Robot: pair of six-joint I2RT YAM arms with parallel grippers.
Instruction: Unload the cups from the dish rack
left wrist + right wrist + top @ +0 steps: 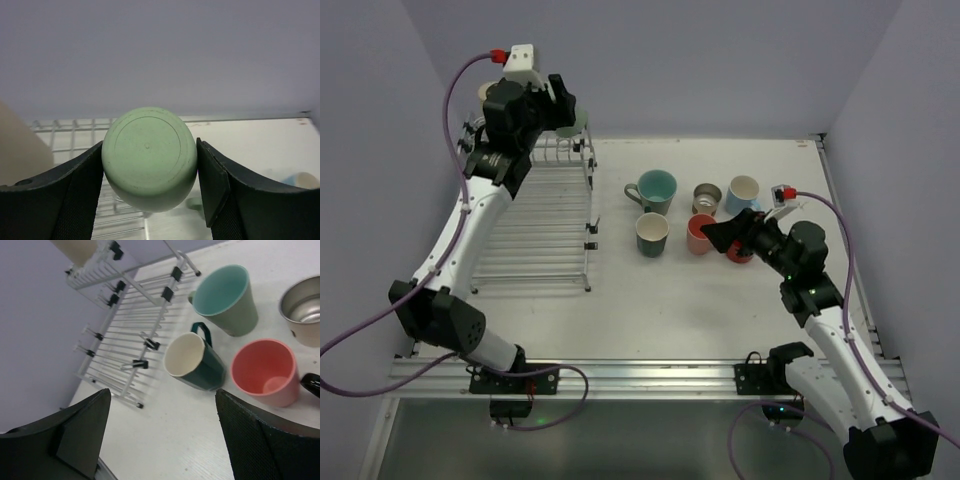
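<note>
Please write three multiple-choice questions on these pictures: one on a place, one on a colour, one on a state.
1. Where does the dark green mug stand? A on the table, right of the rack; B on the rack; C on a shelf.
2. What colour is the cup in the left tool? A red; B light blue; C mint green.
3. How is the right tool? A shut on a pink cup; B open and empty; C shut on a spoon.
Answers: 1 A, the top view shows it there. 2 C, the tool clamps its green base. 3 B, only table shows in its gap.
</note>
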